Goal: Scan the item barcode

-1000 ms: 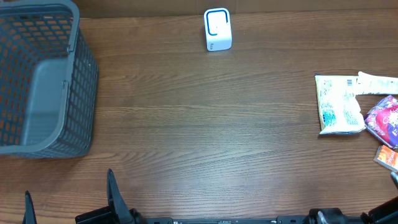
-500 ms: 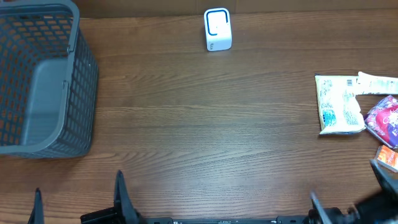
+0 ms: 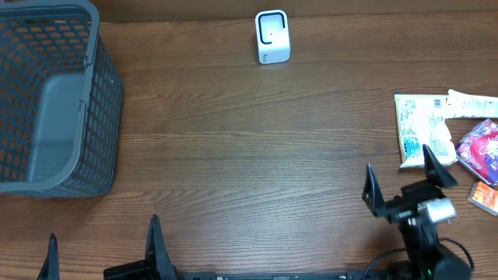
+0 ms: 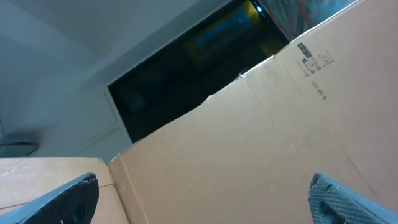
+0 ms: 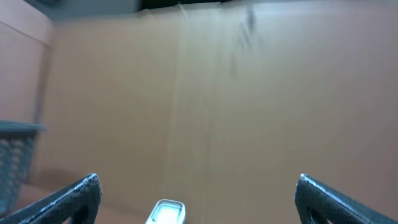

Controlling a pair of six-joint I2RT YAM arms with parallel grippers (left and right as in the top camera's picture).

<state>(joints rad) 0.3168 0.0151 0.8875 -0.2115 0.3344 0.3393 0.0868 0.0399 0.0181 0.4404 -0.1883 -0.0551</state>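
- The right hand [image 3: 401, 175] has its two dark fingers spread as wide as they go, with nothing between them. In its own wrist view only the fingertips [image 5: 74, 199] show, at the lower corners, with bare space between them.
- It is raised over the brown wooden table [image 3: 233, 155], well to the right of the small white box-shaped scanner [image 3: 272, 36] with a blue-rimmed dark window, and much nearer the robot's edge. Its wrist view looks level towards the scanner, which is blurred at the bottom of the picture, with a brown cardboard wall [image 5: 199, 93] behind.
- From overhead, its right finger overlaps the lower corner of a pale yellow printed packet [image 3: 420, 128]. Whether they touch cannot be told.
- The left hand [image 3: 103, 250] is likewise fully spread and holds nothing. Only its two fingers rise from the near edge of the table, left of the scanner and far from it. Its wrist view shows mostly cardboard.
- The items to scan lie together at the table's right edge, right of the scanner and nearer the robot. They are the pale yellow printed packet, a narrow white pack [image 3: 471, 103] at its top right corner, a shiny pink pouch [image 3: 481, 152] just beside it, and an orange pack [image 3: 484, 197] nearest the robot, cut off by the picture's edge. Their barcodes are too small to make out.
- A grey plastic lattice basket [image 3: 105, 101] stands far to the left of the scanner.
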